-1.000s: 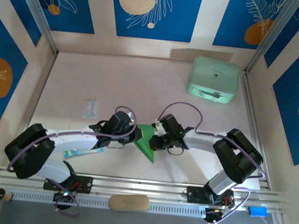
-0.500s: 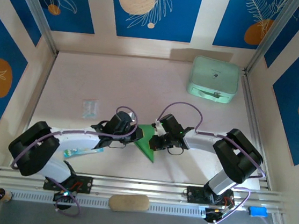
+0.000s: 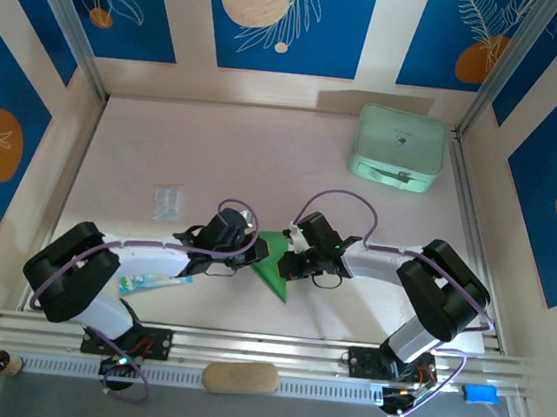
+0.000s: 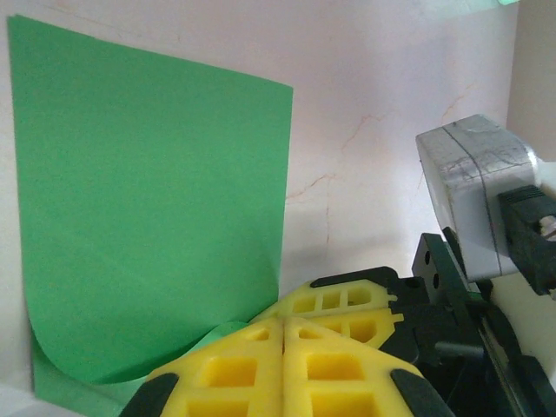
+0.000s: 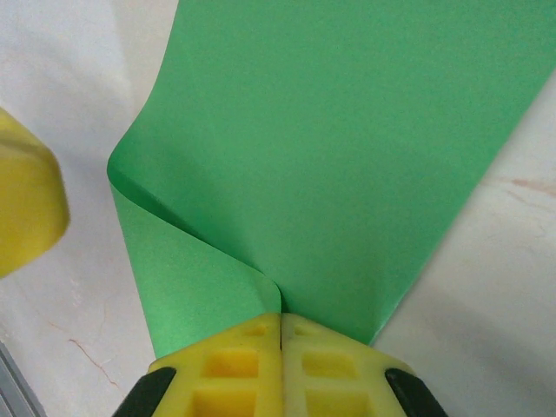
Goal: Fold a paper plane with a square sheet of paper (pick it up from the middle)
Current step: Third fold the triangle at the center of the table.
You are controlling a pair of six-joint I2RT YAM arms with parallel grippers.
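Pale tabletop point(image 3: 264, 157), blue-panelled walls point(image 3: 290, 19): left gripper point(image 4: 282, 334) shut and clear of square sheet of paper point(image 5: 347, 130), right gripper clamped on it, likely pinning curled flap for creasing.

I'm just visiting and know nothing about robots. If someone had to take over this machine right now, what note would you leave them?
Left hand: shut, tips in the air, clear of the square sheet of paper; it grips nothing.
Right hand: shut on the sheet, pinching a doubled-over part.
Sheet: between the two hands, at the front middle of the table, one flap bent over but not pressed flat.
Done: a first fold is started.
Left: crease it flat, then all further folds; no plane shape yet.
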